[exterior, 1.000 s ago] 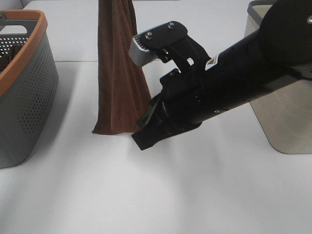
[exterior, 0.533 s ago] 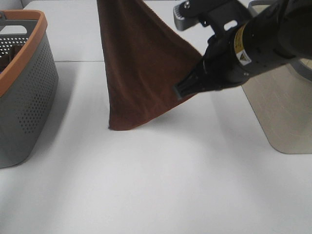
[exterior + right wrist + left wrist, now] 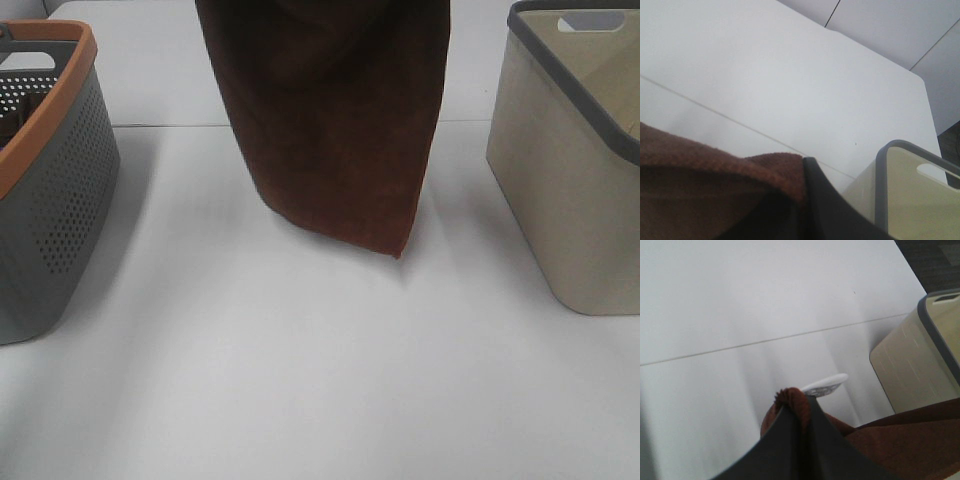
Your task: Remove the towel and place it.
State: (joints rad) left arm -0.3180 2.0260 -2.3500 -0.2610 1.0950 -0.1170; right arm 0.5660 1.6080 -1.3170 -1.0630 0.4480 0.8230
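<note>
Exterior high: the right gripper (image 3: 800,196) has left this view. The one towel (image 3: 335,130), a slanted triangle before, now hangs broad below both grippers, between two baskets, the grey basket (image 3: 50,200) and the beige basket (image 3: 570,200).

Left wrist: the left gripper (image 3: 799,412) pinches a towel corner, with one white tag (image 3: 825,385) just beyond its tips.

Right wrist: the right gripper is clamped on the towel's hem.

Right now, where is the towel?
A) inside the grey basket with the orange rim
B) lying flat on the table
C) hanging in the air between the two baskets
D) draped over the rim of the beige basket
C: the towel hangs from above between the grey basket and the beige basket, with its upper edge pinched by the left gripper and the right gripper.
</note>
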